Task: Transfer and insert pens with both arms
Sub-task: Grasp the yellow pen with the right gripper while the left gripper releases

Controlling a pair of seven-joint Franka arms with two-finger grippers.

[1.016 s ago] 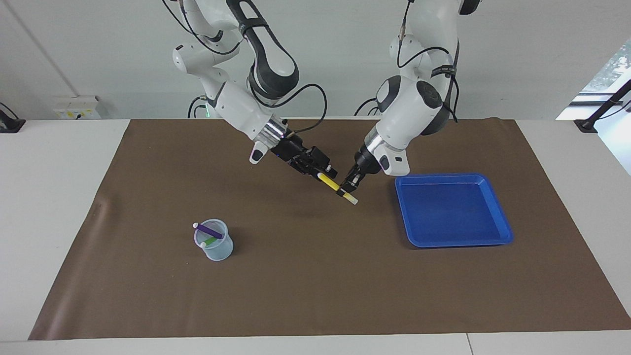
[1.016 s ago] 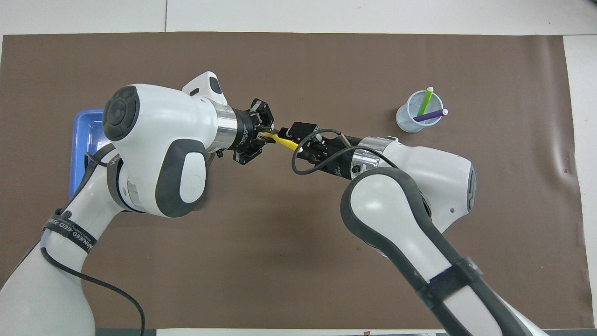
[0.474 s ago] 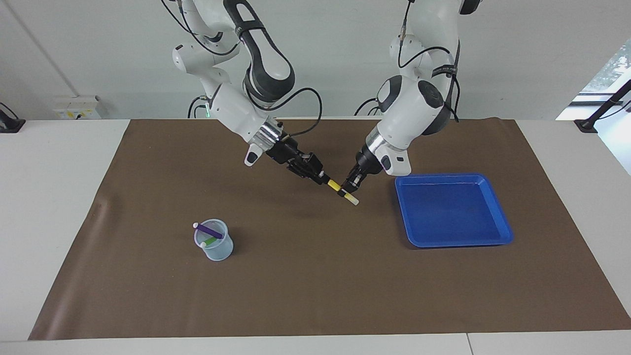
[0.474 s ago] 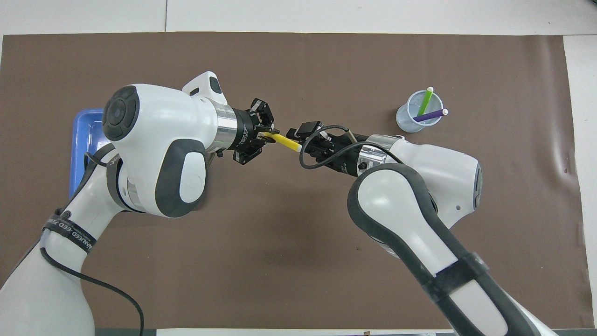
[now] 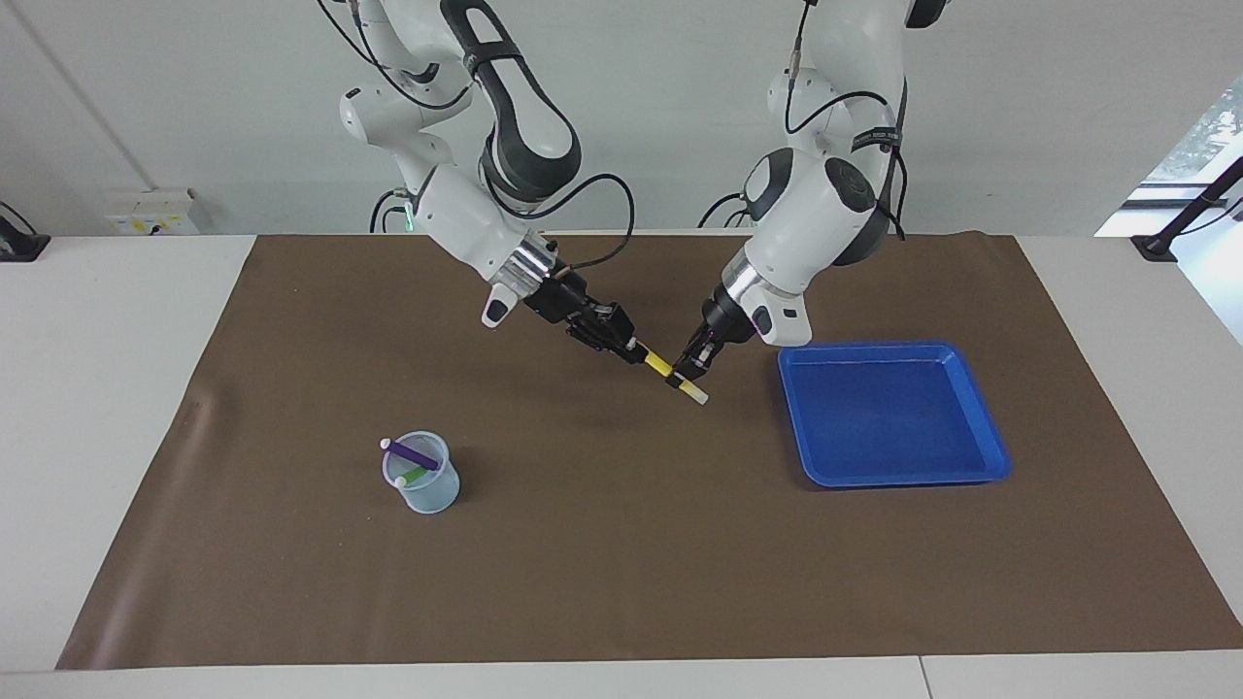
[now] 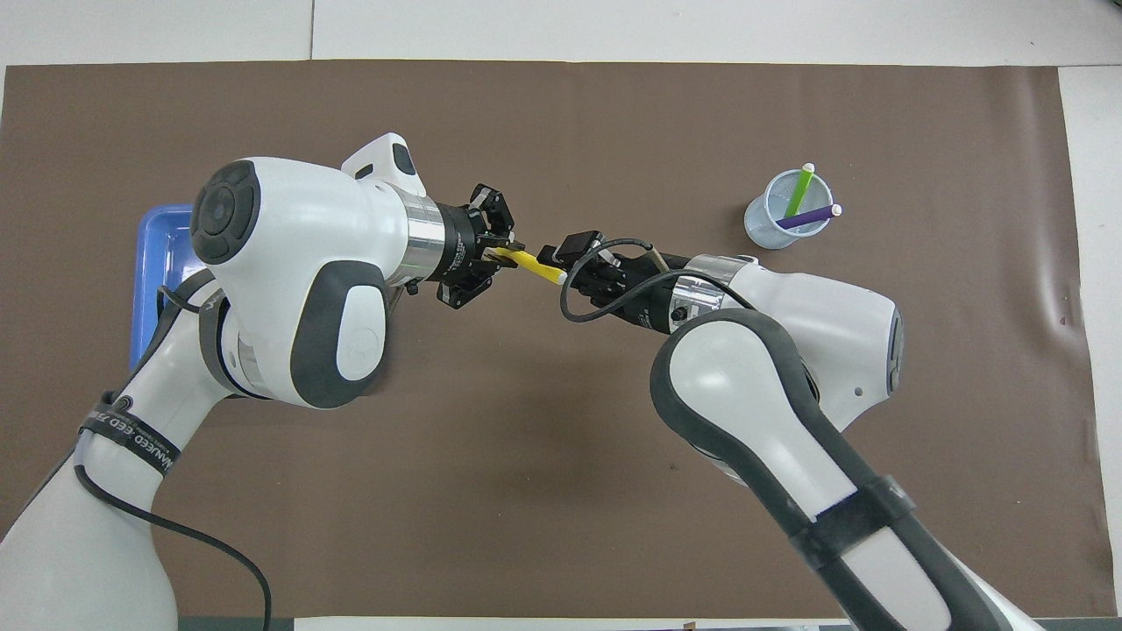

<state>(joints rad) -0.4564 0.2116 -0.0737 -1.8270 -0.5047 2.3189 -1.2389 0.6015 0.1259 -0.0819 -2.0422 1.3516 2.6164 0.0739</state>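
Yellow pen [image 5: 670, 374] [image 6: 529, 260] held in the air over the middle of the brown mat [image 5: 621, 544] [image 6: 561, 491], tilted, its pale cap end pointing down toward the blue tray's side. Gripped near that lower cap end by the left gripper [image 5: 690, 368] [image 6: 496, 254], fingers closed on the pen. Right gripper [image 5: 626, 347] [image 6: 561, 267] at the pen's upper end, touching or just at its tip; fingers there hidden by the gripper body, so grip state not readable. Both arms angled in toward each other above the mat, meeting at the pen.

Blue tray [image 5: 981, 442] [image 6: 153, 263] flat on the mat toward the left arm's end of the table, just beside the left gripper and largely covered by the left arm in the overhead view. Pale translucent cup [image 5: 432, 490] [image 6: 763, 230] upright on the mat toward the right arm's end, farther from the robots than the held pen and well apart from both grippers. Inside the cup, purple pen [image 5: 416, 453] [image 6: 805, 217] and green pen [image 5: 415, 475] [image 6: 798, 193], both leaning against the rim with pale cap ends up. Open brown mat between the cup and the held pen. White tabletop [image 5: 107, 408] showing around the mat's edges.
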